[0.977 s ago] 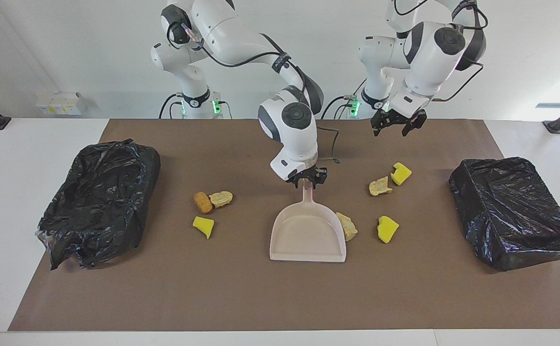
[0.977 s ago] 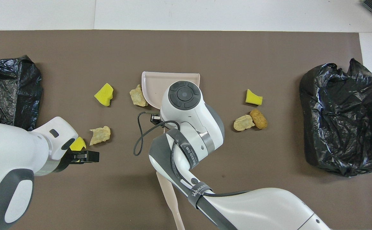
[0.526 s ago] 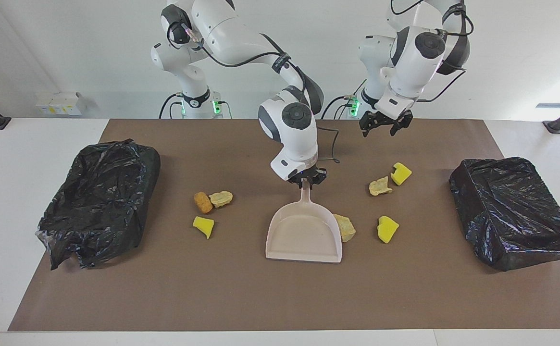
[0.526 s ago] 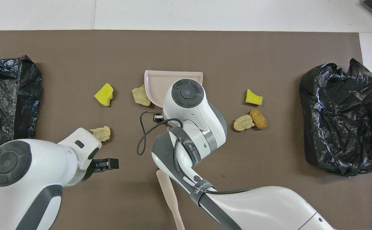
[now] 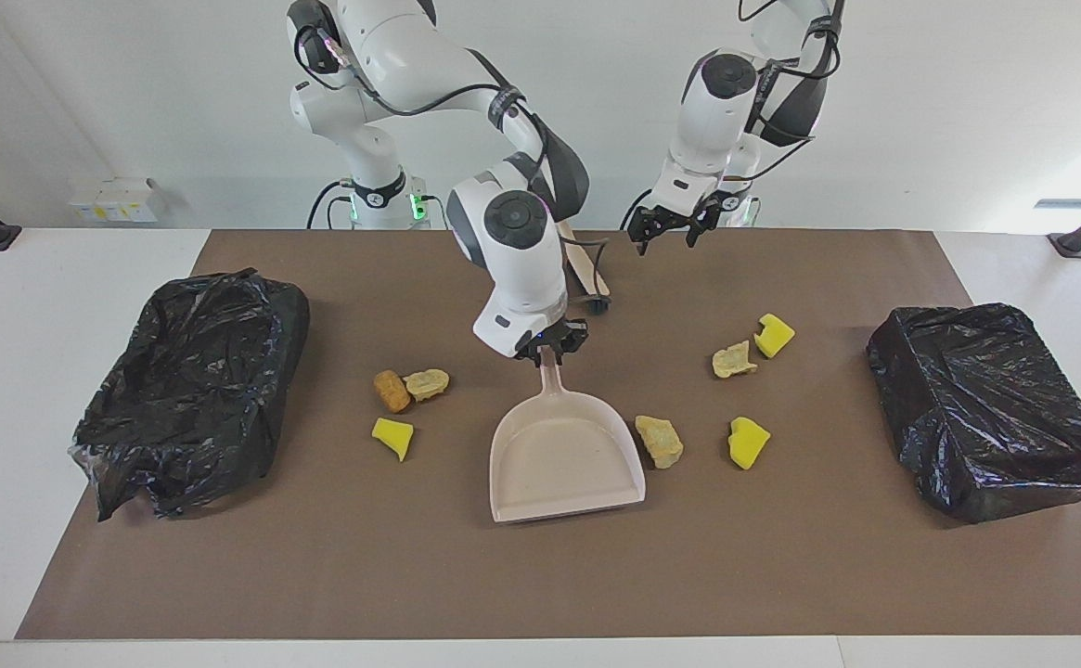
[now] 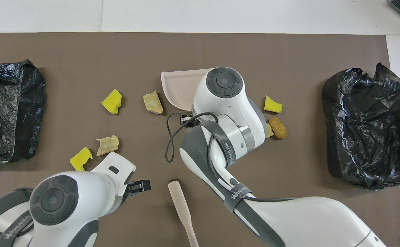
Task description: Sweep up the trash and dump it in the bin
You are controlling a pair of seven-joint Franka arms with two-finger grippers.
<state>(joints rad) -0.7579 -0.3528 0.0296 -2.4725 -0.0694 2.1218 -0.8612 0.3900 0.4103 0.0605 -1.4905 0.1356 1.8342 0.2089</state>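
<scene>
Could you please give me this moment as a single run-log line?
right pincer: shut on dustpan handle | left pincer: open, raised near brush | trash: on mat, unswept

"WANFEED" on black strap (image 6: 236, 199) of right arm and on left arm's strap (image 6: 14, 230)

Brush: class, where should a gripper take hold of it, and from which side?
Grip the brush by its slim beige handle, coming straight down with the fingers across its narrow width. It lies flat on the mat, bare along its length, and the open left gripper hovers close by.
</scene>
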